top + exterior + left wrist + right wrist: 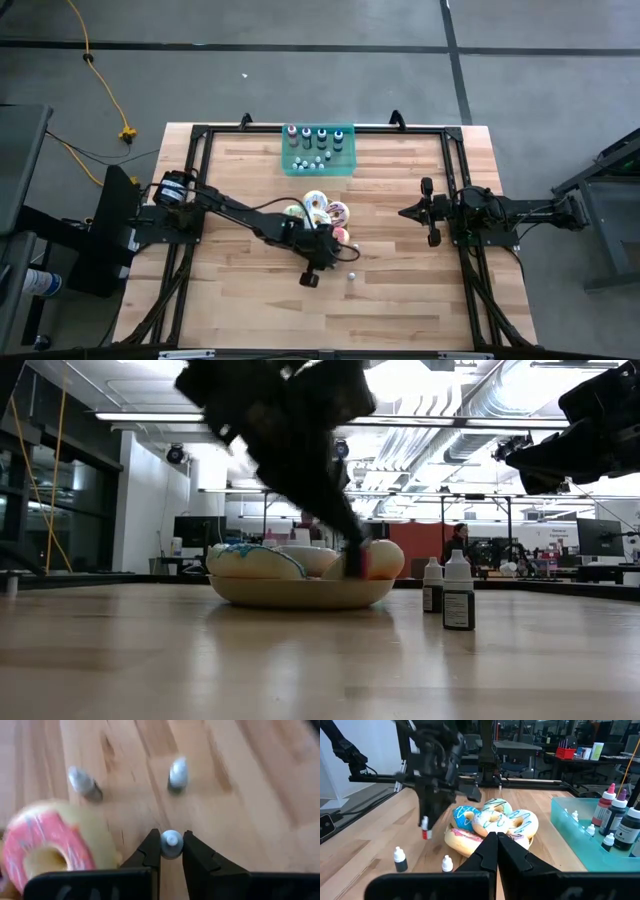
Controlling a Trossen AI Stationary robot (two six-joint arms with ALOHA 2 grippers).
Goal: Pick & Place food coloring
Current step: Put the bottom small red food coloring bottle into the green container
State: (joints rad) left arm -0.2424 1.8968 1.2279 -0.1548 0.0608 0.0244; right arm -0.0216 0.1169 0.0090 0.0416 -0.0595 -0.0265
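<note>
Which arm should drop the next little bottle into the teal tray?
The left arm. Its jaws grip a tiny bottle beside the donuts, ready to carry to the tray. The right arm waits at the table's right side, jaws shut and empty.

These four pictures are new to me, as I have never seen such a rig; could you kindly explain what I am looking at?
It is a robot with two dark arms at a wooden table. One camera looks straight down, one sits at table height, and one rides on each wrist.

On the table are a plate of frosted donuts, a teal tray holding small food coloring bottles, and two loose bottles standing upright near the donuts.

The left gripper, seen in the left wrist view, is closed on a small bottle beside the donuts. The right gripper waits on its own side of the table, fingers together and holding nothing.
</note>
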